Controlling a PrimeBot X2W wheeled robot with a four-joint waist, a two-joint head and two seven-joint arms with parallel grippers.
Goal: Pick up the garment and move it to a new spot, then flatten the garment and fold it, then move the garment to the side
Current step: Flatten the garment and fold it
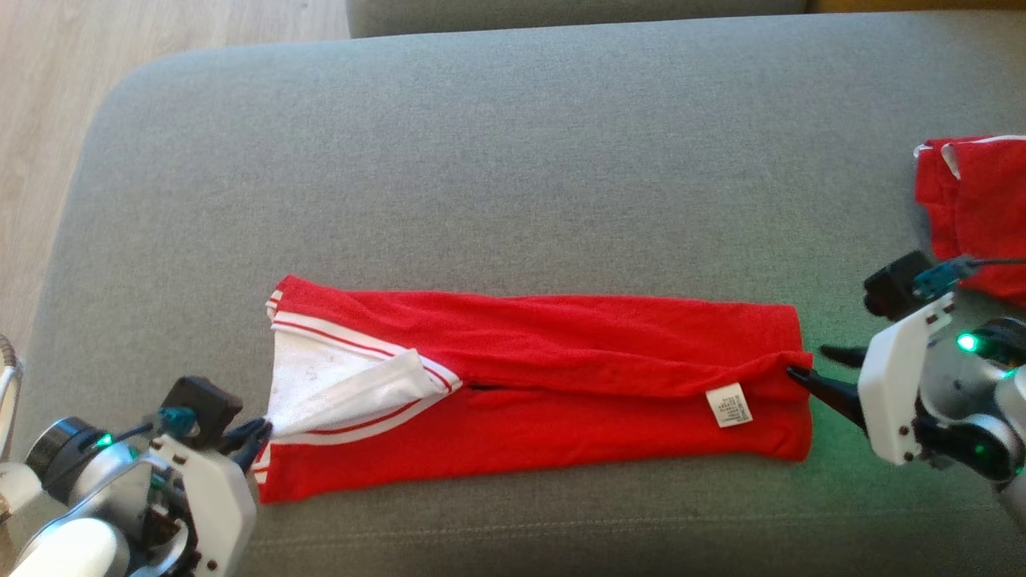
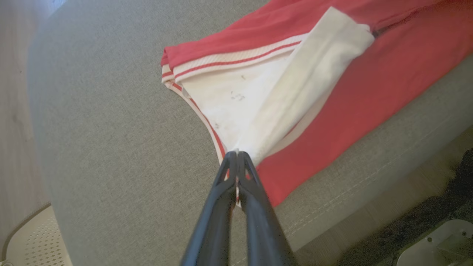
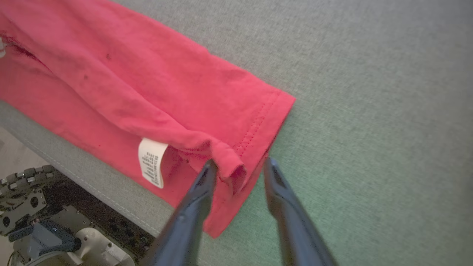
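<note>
Grey upholstery covers the cushion that carries everything. The garment, red with white striped trim, lies along its near edge as a long narrow strip running left to right, both long sides already turned in over the middle. A second red garment sits bunched at the right edge, well apart from it. The left gripper is pinched tight on the white neck end at the strip's left end. The right gripper stands at the hem end with its jaws parted narrowly around a small raised fold of hem, one finger against the cloth and the other just beside it, clamping nothing. A white label lies face up near that hem. By my reading the lengthwise fold is done and the work is between folds. The next move looks like the crosswise one: the right jaws would need to close on the hem fold, or let it go cleanly, before one end is carried over to meet the other. The ends should be kept square so the turned-in sides do not spill open. A pale perforated basket shows at floor level off the cushion's left edge, but I cannot tell what is inside it.
</note>
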